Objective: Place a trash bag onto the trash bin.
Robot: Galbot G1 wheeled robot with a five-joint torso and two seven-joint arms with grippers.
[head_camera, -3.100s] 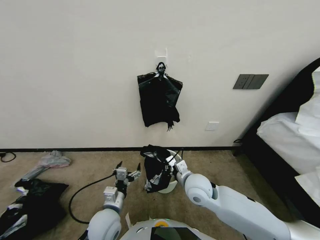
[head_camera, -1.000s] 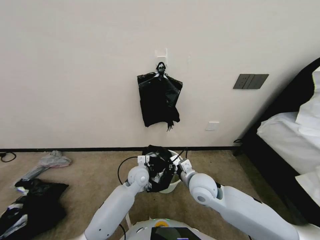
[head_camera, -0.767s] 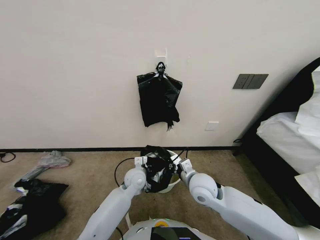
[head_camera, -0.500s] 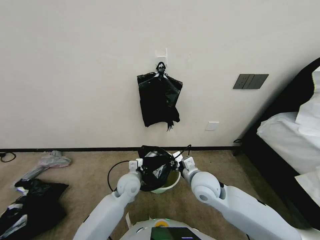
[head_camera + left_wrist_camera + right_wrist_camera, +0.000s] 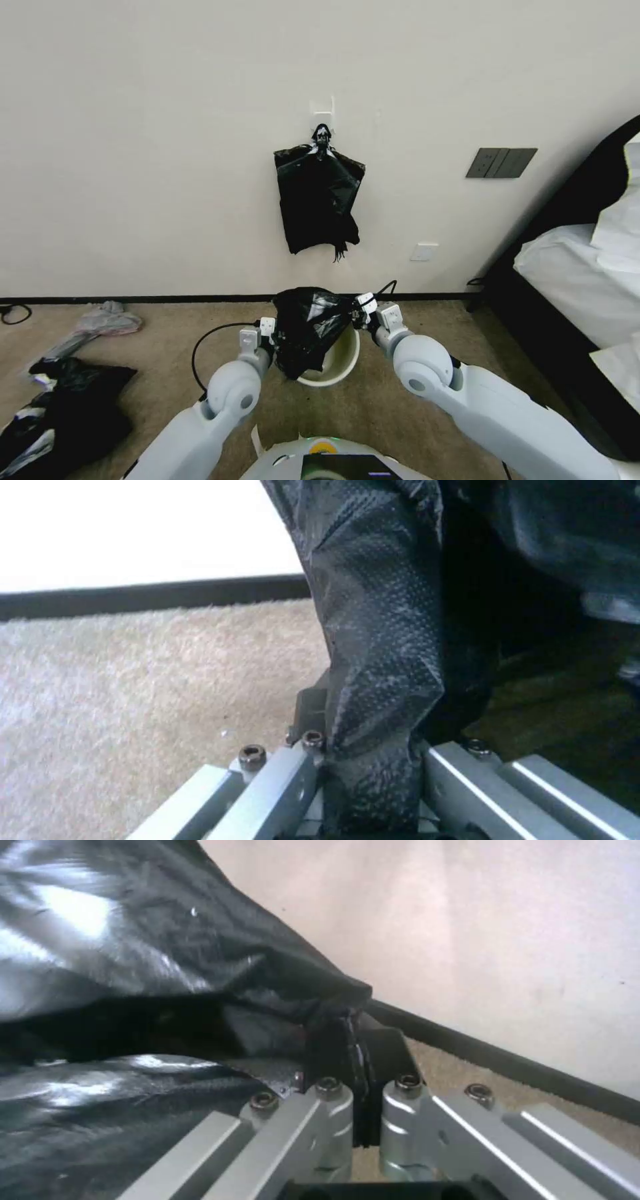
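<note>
The trash bin stands on the carpet just in front of the wall, and everything else sits around it. Directly above its open mouth, the trash bag hangs stretched between the two arms. The left gripper, at the bin's left side, has its jaws closed tight on a gathered fold of the bag's edge; the left wrist view shows the film pinched between the metal jaws. The right gripper, above the bin's far right rim, is likewise clamped on the opposite edge, with a thin pleat of black film squeezed between its nearly closed jaws.

Holding two opposite edges apart like this most likely serves to pull the bag's mouth wide, so it can go over the rim. The bag's stretched top runs across the bin from left to right, rising slightly toward the right gripper. Its loose body sags downward over the bin's left rim, partly hiding it. The bin's right inner wall remains uncovered.
</note>
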